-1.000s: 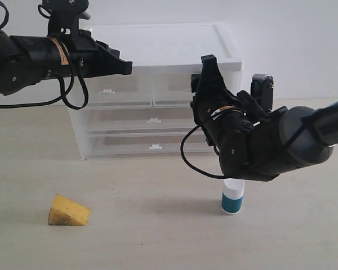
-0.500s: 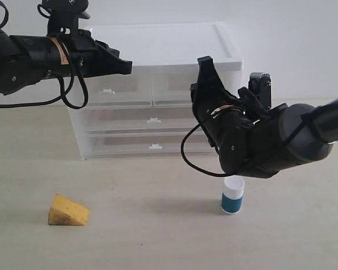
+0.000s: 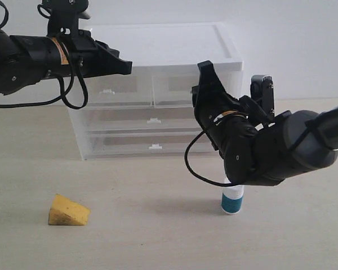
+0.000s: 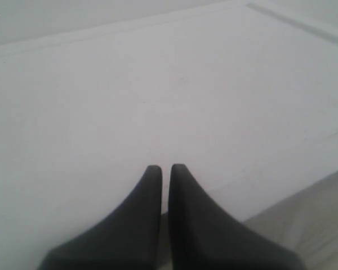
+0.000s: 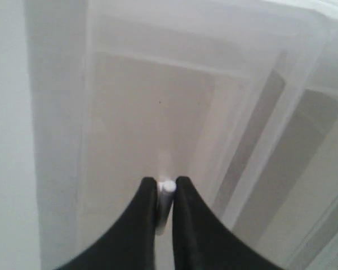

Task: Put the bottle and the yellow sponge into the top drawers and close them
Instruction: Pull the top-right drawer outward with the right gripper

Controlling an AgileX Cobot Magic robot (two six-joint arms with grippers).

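While tight on top-drawer handle (image 5: 167, 188), right pincer (image 5: 165, 181).

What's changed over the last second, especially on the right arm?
The right gripper closed on the white tab handle of the top right drawer. That arm sank slightly and now hides the cap of the bottle. The left gripper, shut over the cabinet top, the bottle and the yellow sponge stayed put.

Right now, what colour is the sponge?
The sponge is yellow-orange; clearest in the exterior view.

Sponge (image 3: 69, 211) on table (image 3: 158, 244) front-L of cabinet (image 3: 169, 48), bottle (image 3: 232, 201) front-R.
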